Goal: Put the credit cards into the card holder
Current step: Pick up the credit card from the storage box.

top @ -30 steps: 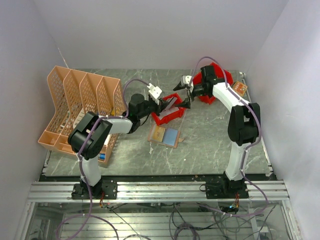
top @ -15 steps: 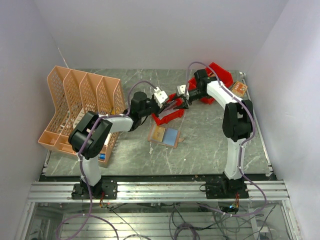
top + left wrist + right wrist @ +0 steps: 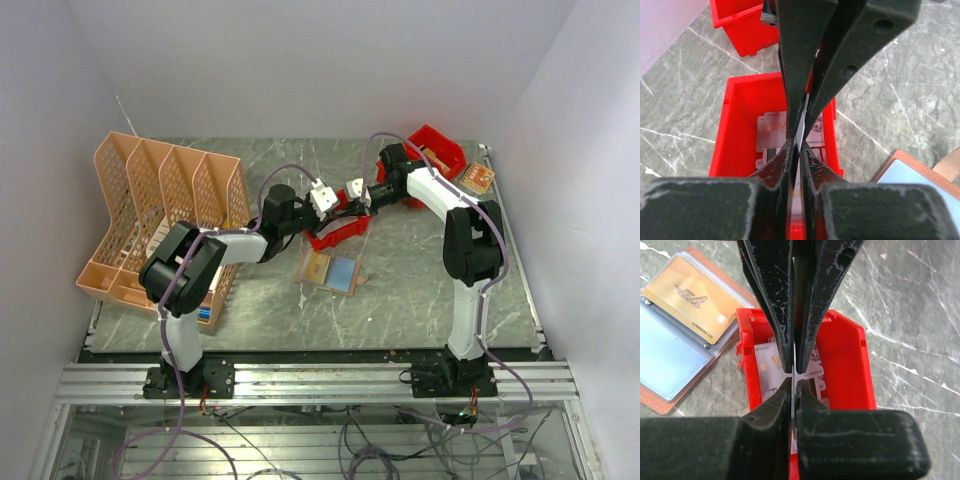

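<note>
A thin whitish credit card [image 3: 801, 131] stands edge-on above a small red bin [image 3: 340, 232], pinched from both sides. My left gripper [image 3: 796, 145] is shut on its near edge, with only a hairline gap showing. My right gripper [image 3: 794, 382] is shut on the same card [image 3: 794, 375] from the opposite side. In the top view the two grippers, left [image 3: 336, 208] and right [image 3: 346, 203], meet tip to tip. More cards [image 3: 767, 365] lie in the bin. The tan card holder [image 3: 328, 271] lies open beside it, with a gold card [image 3: 690, 297] and a light blue card [image 3: 665, 355] in its sleeves.
A second red bin [image 3: 440, 150] stands at the back right, with a small orange item [image 3: 477, 177] beside it. A peach mesh file rack [image 3: 160, 200] fills the left side. The grey marble table [image 3: 420, 280] runs to the near rail.
The right gripper has shut on the card. The left arm has moved slightly down and its jaws have stayed shut.
</note>
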